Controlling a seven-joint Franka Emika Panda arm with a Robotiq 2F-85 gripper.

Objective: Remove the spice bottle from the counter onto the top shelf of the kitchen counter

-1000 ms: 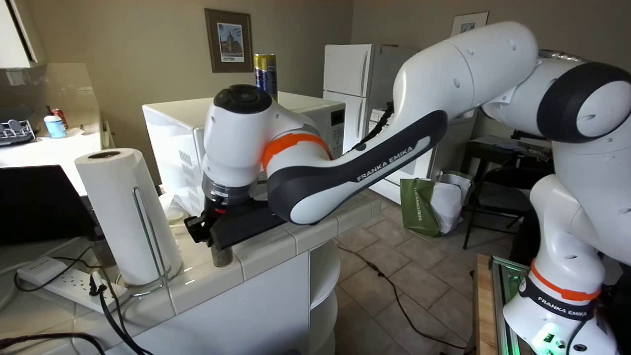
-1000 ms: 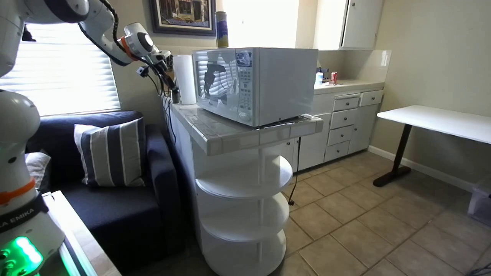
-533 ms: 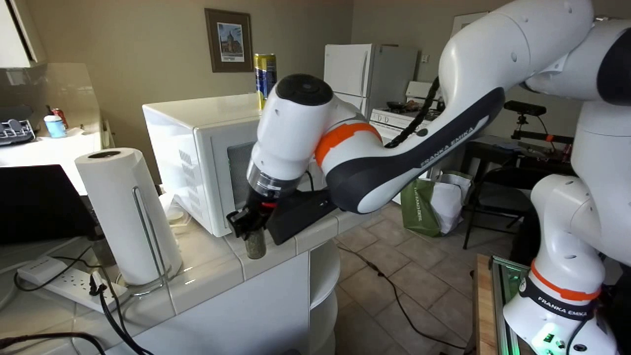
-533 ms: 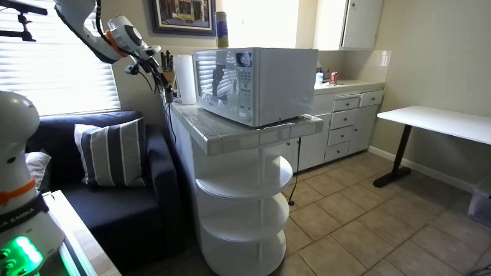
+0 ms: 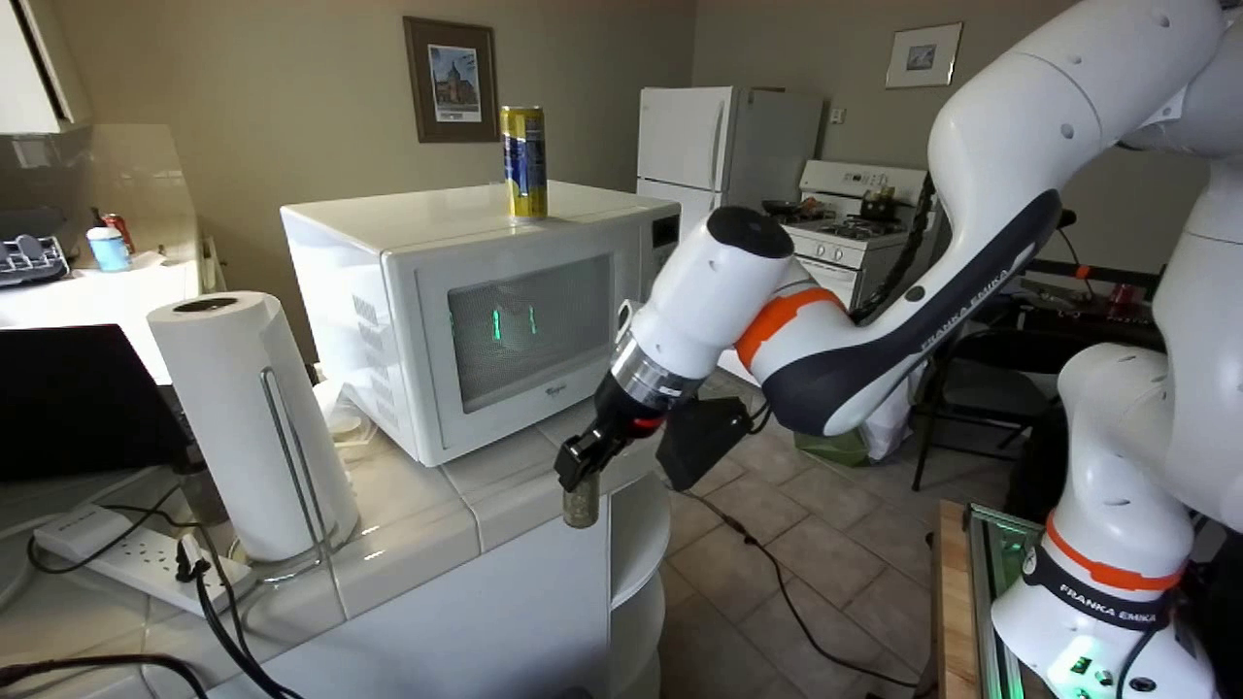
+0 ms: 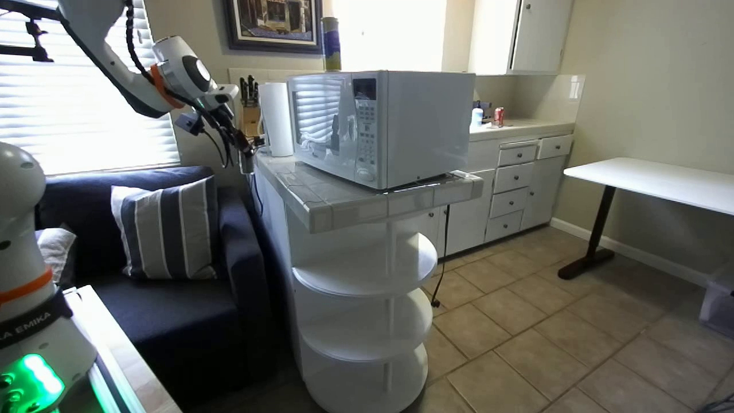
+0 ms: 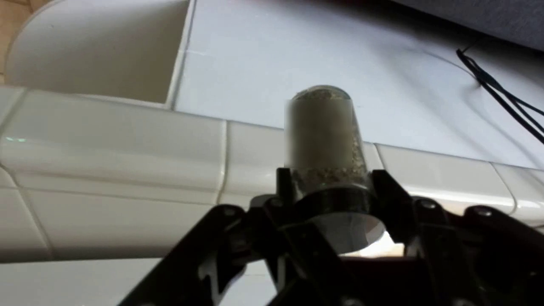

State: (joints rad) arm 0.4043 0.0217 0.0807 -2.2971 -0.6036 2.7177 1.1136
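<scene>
One spice bottle [image 7: 325, 136]: hanging just off the counter [image 6: 321, 192]
Gripper [image 7: 331, 182]: pinching its top end, likely leaving the bottom free
Top shelf [image 6: 361, 275]: sitting lower (likely why the bottle's hanging outside)

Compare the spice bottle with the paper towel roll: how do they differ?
The spice bottle looks speckled brown; the paper towel roll is white. The bottle is much shorter than the roll. The end effector holds the bottle off the counter; the roll stands on it. Both are roughly cylindrical.
</scene>
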